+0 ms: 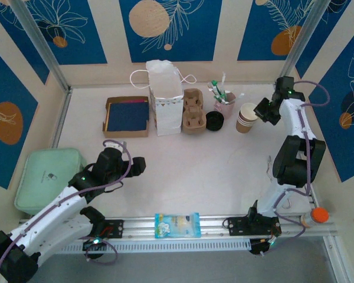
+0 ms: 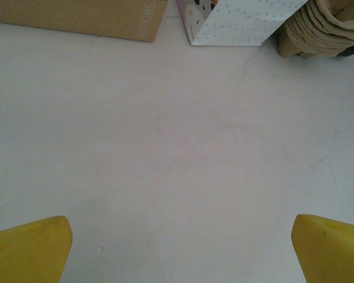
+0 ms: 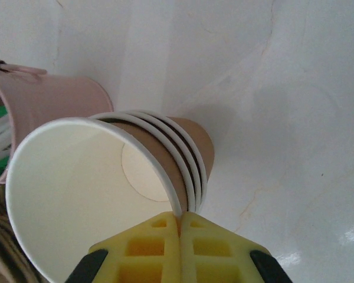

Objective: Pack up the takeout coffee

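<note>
The takeout coffee cup (image 3: 76, 194), kraft-brown with a white rim and white inside, is the top cup of a nested stack (image 3: 197, 141) at the back right of the table (image 1: 246, 118). It stands a little higher than the cups under it. My right gripper (image 3: 180, 215) is shut on its near rim, the wall pinched between both yellow fingers; from above that gripper (image 1: 261, 111) is just right of the stack. My left gripper (image 2: 183, 247) hangs open over bare table at the near left (image 1: 138, 165), its yellow fingertips (image 2: 29, 247) far apart and nothing between them.
A pink cup of stirrers (image 1: 224, 106) stands just left of the stack (image 3: 53, 97). Along the back are a white paper bag (image 1: 165, 97), a pulp cup carrier (image 1: 193, 112), black lids (image 1: 215, 121) and a cardboard box (image 1: 128, 116). A green case (image 1: 47, 177) lies left; a snack packet (image 1: 177, 225) lies at the front.
</note>
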`<state>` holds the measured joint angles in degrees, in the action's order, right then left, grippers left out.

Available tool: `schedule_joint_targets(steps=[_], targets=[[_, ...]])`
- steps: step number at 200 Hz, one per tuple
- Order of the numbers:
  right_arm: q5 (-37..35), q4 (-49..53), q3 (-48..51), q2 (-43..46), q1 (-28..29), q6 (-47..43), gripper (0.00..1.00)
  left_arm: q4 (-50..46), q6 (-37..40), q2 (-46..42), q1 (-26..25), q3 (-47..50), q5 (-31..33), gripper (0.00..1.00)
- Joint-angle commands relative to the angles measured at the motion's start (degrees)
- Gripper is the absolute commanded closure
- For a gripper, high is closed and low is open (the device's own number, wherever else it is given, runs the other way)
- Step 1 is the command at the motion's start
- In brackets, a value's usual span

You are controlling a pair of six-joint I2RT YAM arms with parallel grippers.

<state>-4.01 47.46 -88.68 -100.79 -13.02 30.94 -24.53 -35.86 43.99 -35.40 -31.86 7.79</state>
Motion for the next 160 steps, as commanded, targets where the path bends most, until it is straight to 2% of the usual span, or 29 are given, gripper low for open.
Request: schedule_joint_targets(steps=[1, 98, 160], targets=[[2.7, -0.3, 0.0, 3.2, -0.7, 1.0, 1.00, -0.1, 1.1, -0.1, -0.6, -1.3, 0.7, 0.04], [-4.1, 5.9, -7.4, 7.5, 0.3, -1.1, 1.00, 0.2, 2.1, 0.0, -0.6, -2.3, 0.6, 0.05], [-4.8, 9.0, -10.4, 12.8, 2.1, -2.0, 1.00, 0.8, 2.0, -1.0, -0.6, -1.1, -0.1, 0.04]])
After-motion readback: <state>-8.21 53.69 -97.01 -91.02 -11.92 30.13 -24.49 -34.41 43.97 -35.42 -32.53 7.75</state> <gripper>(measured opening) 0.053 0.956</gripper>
